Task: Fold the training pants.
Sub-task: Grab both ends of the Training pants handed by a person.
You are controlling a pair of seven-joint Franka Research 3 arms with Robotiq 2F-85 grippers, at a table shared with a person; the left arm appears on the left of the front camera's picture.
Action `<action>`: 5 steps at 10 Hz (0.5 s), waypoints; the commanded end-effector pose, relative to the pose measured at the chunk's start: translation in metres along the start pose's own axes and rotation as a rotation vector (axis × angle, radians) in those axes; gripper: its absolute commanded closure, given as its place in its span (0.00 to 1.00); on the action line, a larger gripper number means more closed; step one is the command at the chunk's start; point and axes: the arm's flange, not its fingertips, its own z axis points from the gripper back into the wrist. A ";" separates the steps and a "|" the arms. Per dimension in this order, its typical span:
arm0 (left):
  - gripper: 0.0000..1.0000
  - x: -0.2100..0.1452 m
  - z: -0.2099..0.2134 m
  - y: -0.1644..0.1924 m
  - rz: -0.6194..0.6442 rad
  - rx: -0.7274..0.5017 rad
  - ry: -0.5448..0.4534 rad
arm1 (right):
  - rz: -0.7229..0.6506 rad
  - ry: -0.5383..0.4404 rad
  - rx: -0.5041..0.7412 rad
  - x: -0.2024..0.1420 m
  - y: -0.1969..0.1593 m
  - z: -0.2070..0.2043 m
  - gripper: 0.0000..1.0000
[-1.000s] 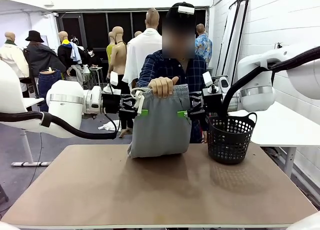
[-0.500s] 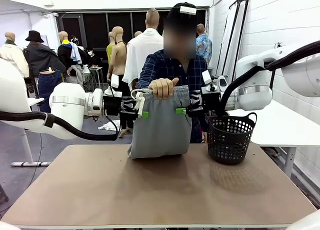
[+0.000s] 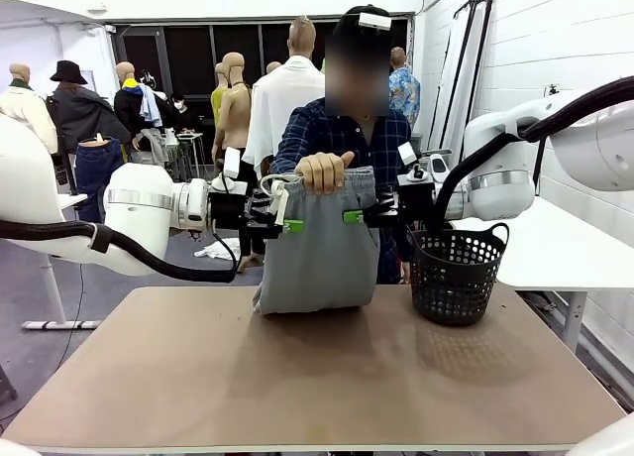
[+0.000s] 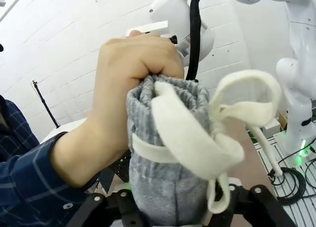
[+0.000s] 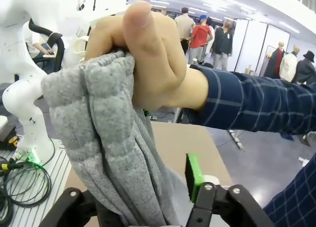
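Above table, hand grips training pants; fingers flank edges, perhaps touching

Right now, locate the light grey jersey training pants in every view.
Front view: light grey jersey training pants hang at centre.
Left wrist view: bottom centre, behind the white drawstring.
Right wrist view: left of centre, running to the bottom edge.
Shared landmark: the person's fist gripping their top edge.
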 end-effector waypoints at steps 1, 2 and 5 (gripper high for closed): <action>0.98 -0.003 0.001 0.006 -0.002 -0.010 -0.051 | -0.017 0.011 0.031 0.008 -0.007 -0.001 0.90; 1.00 -0.002 0.002 0.006 0.012 -0.013 -0.065 | -0.021 0.014 0.043 0.008 -0.006 0.000 1.00; 1.00 0.000 0.010 0.008 0.063 0.028 -0.095 | -0.031 0.012 0.105 0.014 -0.005 0.000 1.00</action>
